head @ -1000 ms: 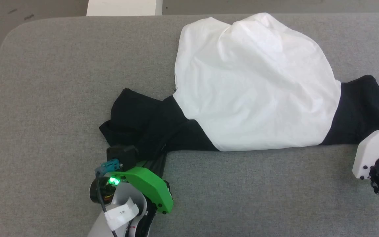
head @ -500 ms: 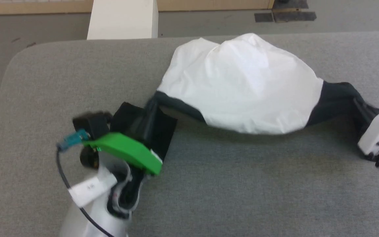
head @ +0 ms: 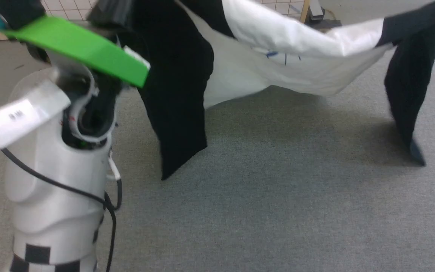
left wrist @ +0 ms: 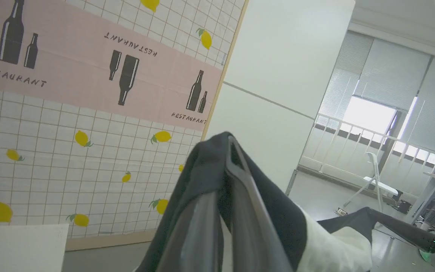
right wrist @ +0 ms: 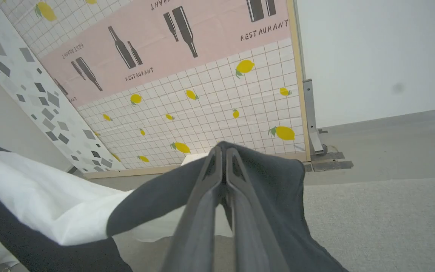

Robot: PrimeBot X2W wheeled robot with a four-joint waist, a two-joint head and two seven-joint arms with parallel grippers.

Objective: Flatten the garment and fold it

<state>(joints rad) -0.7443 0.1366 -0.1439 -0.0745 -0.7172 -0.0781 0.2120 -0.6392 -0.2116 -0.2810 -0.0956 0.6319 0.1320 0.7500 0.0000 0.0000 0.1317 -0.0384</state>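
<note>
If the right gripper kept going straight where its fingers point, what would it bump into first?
The right gripper pinches black cloth of the garment. Past that looks like open air, then probably the lemon-tiled wall panel, though depth is hard to judge.

Grey cloth-covered table (head: 263, 211), soft shadows on its far part, two black sleeve tips (head: 415, 151) of the garment (head: 296, 37) hanging down to it, contact unclear.

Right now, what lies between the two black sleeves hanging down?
The white body of the garment sags between them, hanging above the grey table. The head view shows it.
</note>
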